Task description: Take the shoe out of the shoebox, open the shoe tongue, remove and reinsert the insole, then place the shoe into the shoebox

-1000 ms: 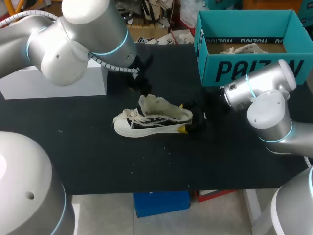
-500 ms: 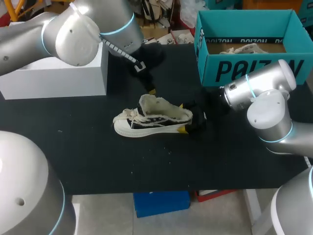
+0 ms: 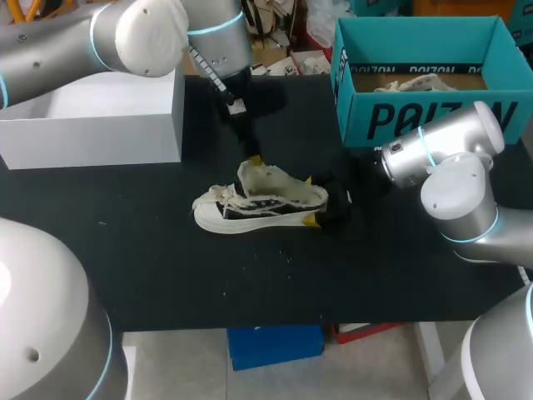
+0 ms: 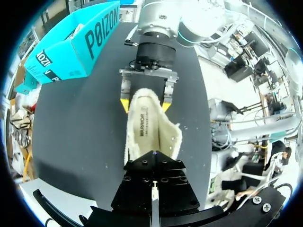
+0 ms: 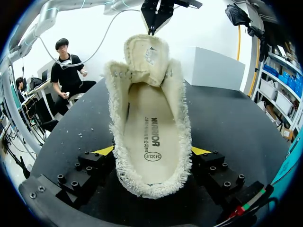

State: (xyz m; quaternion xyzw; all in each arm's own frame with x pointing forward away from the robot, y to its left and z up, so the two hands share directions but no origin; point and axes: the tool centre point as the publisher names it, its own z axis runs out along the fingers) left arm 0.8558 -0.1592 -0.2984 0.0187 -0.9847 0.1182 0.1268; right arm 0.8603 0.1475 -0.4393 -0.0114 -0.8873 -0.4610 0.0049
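Both arms are chunky brushed-silver tubes with fat rounded joints, and every joint has a thin light-blue ring around it. The left arm [image 3: 141, 33] has a grey spiral-wrapped cable [image 3: 212, 79] running down to the left hand [image 3: 252, 158], which is slim and black. The right arm [image 3: 450, 167] ends in a round black wrist. The right hand [image 5: 152, 151] has blocky black fingers [image 5: 80, 172] dotted with hex screws, plus yellow wedge tips.

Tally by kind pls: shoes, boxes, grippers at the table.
Shoes: 1 (shoe)
Boxes: 2 (teal shoebox, white box)
Grippers: 2 (left gripper, right gripper)
Total: 5; pale item in the teal shoebox unclear, not counted.
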